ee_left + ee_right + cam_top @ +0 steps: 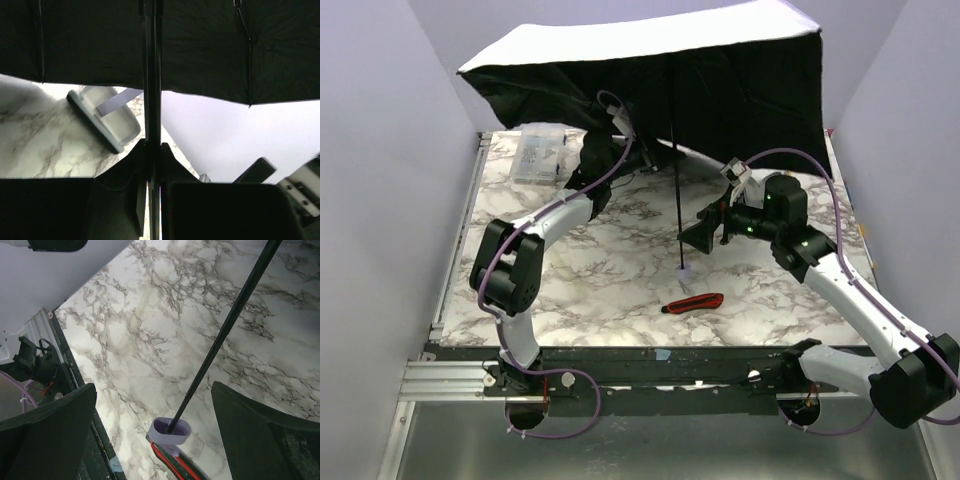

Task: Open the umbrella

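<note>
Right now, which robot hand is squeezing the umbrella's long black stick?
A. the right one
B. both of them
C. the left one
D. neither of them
C: the left gripper is shut tight on the umbrella's shaft, while the right gripper is open, its fingers wide apart on either side of the shaft without touching it.

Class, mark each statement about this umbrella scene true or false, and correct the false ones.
1. The umbrella has its canopy spread open. True.
2. The right end effector is clamped on the shaft. False: it stands wide open, with the shaft untouched in the gap.
3. The left end effector is shut on the shaft. True.
4. The red knife lies beneath the canopy. False: it lies out in the open, near the handle.
</note>
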Motion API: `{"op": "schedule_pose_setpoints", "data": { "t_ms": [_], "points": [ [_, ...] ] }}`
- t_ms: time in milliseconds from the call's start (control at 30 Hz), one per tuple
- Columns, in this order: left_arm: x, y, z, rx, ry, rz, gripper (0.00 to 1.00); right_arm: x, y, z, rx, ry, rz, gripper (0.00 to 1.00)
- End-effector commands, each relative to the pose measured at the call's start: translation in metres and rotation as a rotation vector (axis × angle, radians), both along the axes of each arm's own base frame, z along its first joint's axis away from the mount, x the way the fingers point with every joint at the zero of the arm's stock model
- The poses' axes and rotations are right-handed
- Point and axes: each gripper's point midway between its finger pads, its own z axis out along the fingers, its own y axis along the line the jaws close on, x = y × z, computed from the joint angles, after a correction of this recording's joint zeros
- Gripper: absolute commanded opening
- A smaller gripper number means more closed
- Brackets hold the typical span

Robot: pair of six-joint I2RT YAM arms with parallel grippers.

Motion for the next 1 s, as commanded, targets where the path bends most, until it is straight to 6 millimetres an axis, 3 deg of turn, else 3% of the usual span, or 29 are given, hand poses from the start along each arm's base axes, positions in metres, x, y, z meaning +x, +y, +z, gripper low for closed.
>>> {"op": "schedule_pose_setpoints", "data": {
  "t_ms": [0,200,433,567,700,967],
  "points": [
    [0.005,0.009,-0.014,0.017,-0.025,0.073,0.00,0.003,-0.004,0.004,-0.029,-0.024,-0.022,1.00],
    [0.006,0.018,-0.043,0.086,0.028,0.173,0.02,0.004,-0.006,-0.001,-0.039,-0.021,-0.028,1.00],
    [0.002,0.024,-0.060,0.129,0.058,0.189,0.58,-0.004,-0.008,-0.005,-0.051,-0.021,-0.013,1.00],
    [-0.014,0.030,-0.070,0.167,0.066,0.174,0.73,-0.010,-0.012,-0.015,-0.069,-0.027,-0.002,1.00],
    [-0.034,0.042,-0.086,0.219,0.078,0.164,0.98,-0.020,-0.016,-0.033,-0.114,-0.041,0.036,1.00],
    [-0.082,0.079,-0.124,0.441,-0.006,0.128,0.98,-0.045,-0.034,-0.079,-0.252,-0.084,0.122,1.00]
  ]
}}
